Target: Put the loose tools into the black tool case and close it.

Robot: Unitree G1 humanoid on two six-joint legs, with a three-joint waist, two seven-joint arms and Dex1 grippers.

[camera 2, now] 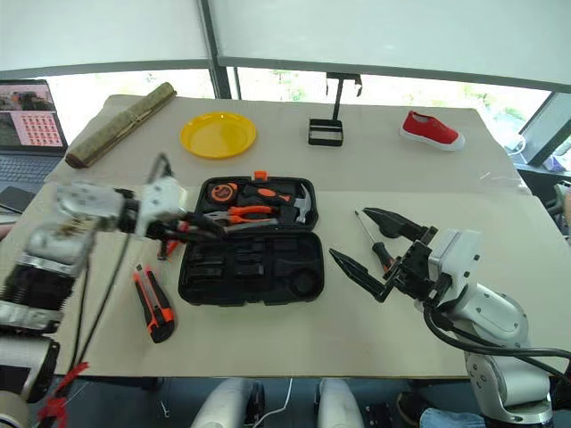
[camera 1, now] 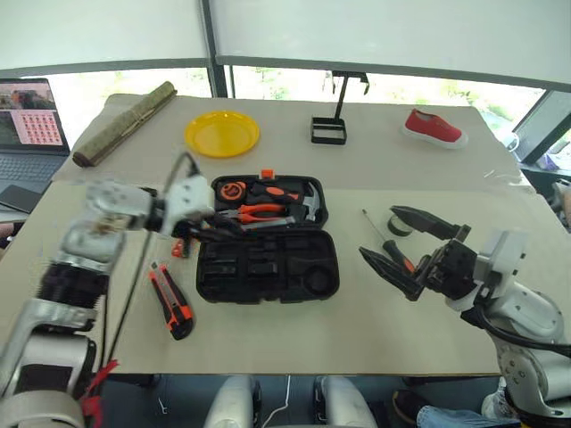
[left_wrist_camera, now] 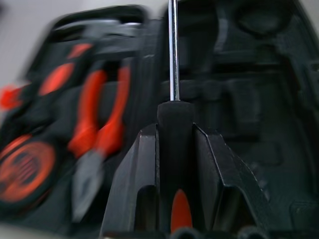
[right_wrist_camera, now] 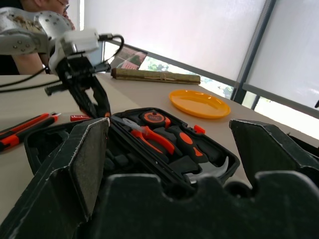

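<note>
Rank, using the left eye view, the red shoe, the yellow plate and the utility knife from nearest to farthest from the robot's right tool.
From the right tool:
1. Red shoe, beyond it, at the table's far right.
2. Utility knife, across the case, near the front left.
3. Yellow plate, far left.
The last two are nearly level.

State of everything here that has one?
black tool case: open, flat on table
left tool: shut on screwdriver, over the case
right tool: open, holding nothing
second screwdriver: loose on table
utility knife: loose on table
</note>
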